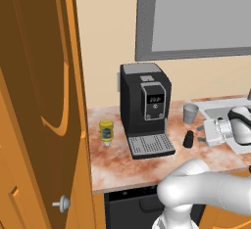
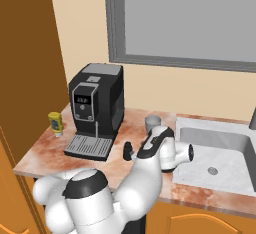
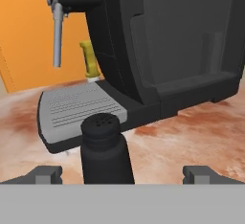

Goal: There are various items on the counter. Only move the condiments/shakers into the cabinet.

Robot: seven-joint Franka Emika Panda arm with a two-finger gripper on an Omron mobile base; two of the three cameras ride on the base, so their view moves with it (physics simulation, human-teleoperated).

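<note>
One coffee machine (image 1: 145, 106) is standing on the bench (image 1: 117, 157). Sitting near the coffee machine are one mustard bottle (image 1: 106, 131), one black shaker (image 1: 188, 139) and one grey cup (image 1: 190, 113).

Flat, even rendered light – bright, no visible source. Faint soft shadow under coffee machine (image 1: 145, 106) on counter (image 1: 117, 167). No glare; dull sheen on black shaker (image 3: 105, 146) in hand view. All views slightly soft, no edge distortion. Cabinet (image 1: 34, 115) door at near left shaded darker – brown against orange.
</note>
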